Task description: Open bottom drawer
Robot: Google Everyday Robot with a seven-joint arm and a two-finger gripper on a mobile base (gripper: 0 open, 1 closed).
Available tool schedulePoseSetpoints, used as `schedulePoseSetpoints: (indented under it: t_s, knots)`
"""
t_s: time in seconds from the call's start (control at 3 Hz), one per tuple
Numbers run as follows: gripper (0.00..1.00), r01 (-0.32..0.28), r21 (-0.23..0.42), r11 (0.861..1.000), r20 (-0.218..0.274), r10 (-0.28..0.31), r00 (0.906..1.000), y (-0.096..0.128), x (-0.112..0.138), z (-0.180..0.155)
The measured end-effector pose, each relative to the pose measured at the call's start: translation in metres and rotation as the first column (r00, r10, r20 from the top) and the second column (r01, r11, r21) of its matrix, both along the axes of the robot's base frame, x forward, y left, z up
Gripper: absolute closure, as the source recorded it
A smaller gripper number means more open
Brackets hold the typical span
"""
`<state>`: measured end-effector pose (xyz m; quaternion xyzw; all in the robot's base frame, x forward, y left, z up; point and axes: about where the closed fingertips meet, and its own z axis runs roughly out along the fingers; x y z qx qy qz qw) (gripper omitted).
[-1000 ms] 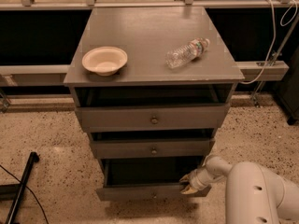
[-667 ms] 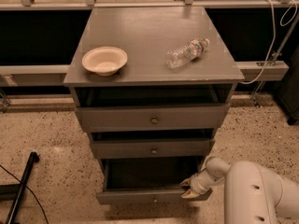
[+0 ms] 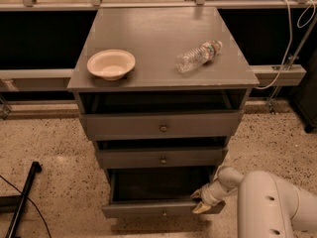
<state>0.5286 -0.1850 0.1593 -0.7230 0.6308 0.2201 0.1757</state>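
The bottom drawer [image 3: 148,209] has slid slightly further out than one second ago and stands well open, so the task is judged nearly complete. The tool [image 3: 198,202] is wide open and still opening, at the right end of the drawer front. The worktop [image 3: 158,29] carries a bowl [image 3: 111,63] and a water bottle [image 3: 198,56] on its side. The floor [image 3: 49,143] is speckled.

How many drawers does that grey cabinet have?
3, stacked: the top drawer under the tabletop, the middle drawer below it, and the bottom drawer lowest, pulled out furthest, with the gripper at its front's right end. None seem hidden.
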Motion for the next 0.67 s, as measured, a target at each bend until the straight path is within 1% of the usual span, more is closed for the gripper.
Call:
schedulePoseSetpoints:
  t_s: [0.33, 0.67]
  knots:
    - [0.03, 0.000, 0.000, 1.000, 0.000, 0.000, 1.0000, 0.0000, 0.0000, 0.0000]
    - [0.00, -0.004, -0.007, 1.000, -0.009, 0.004, 0.9999, -0.0017, -0.0096, -0.0021]
